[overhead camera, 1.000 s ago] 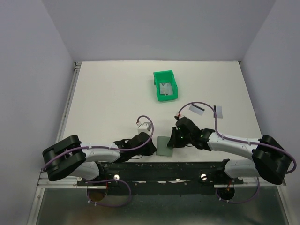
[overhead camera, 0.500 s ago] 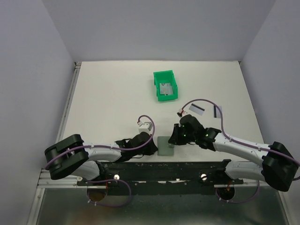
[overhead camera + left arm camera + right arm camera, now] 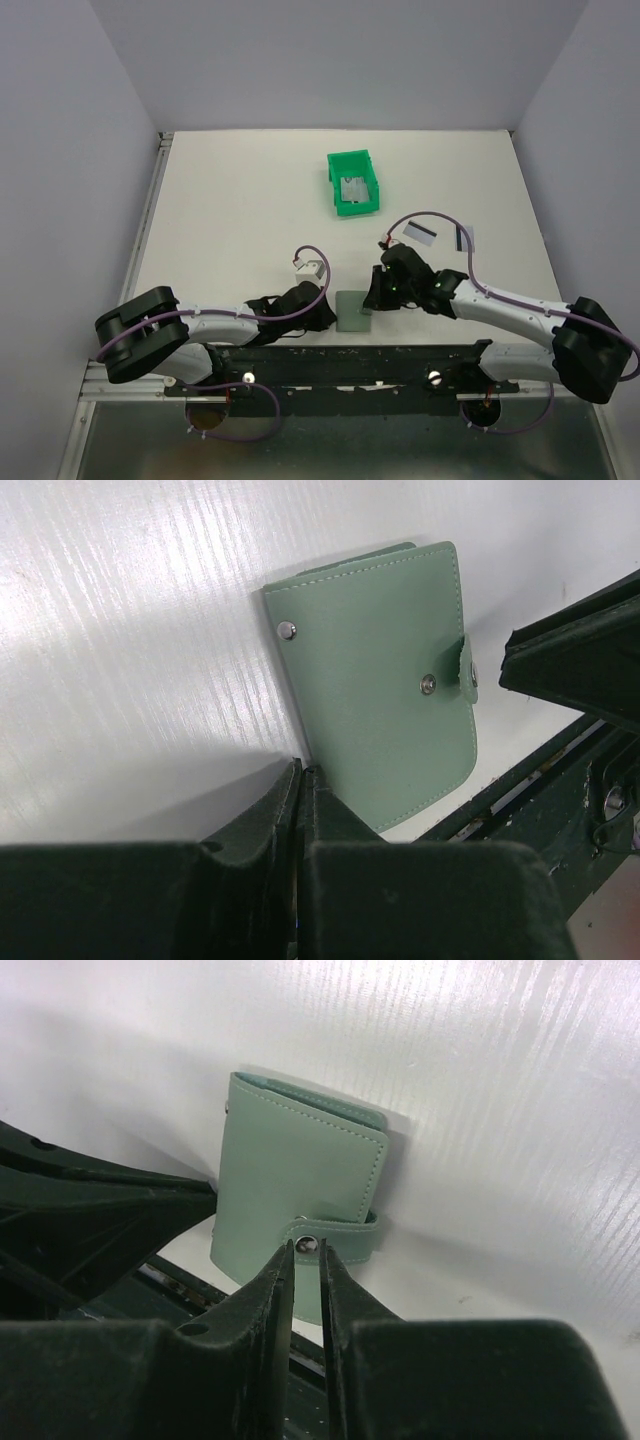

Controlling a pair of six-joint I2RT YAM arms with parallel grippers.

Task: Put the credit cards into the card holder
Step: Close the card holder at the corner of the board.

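1. Card holder (image 3: pixel 352 310) sat at the table's near edge between both arms: grey-green, folded shut, snap tab (image 3: pixel 335 1228) wrapped over its edge, contents hidden.
2. Left gripper (image 3: pixel 302 772), fingers nearly together, pinched its near corner; right gripper (image 3: pixel 307 1252), slightly open, hovered by the tab.
3. Two credit cards (image 3: pixel 420 232) lay farther right, one crossed by a cable (image 3: pixel 432 216).
4. Green bin (image 3: pixel 334 186), farthest, held silvery cards, count unclear.

Left arm (image 3: pixel 215 320), right arm (image 3: pixel 505 308): white shells, black joints. Purple cables (image 3: pixel 430 217) behind left gripper (image 3: pixel 330 316), right gripper (image 3: pixel 369 297), both black.
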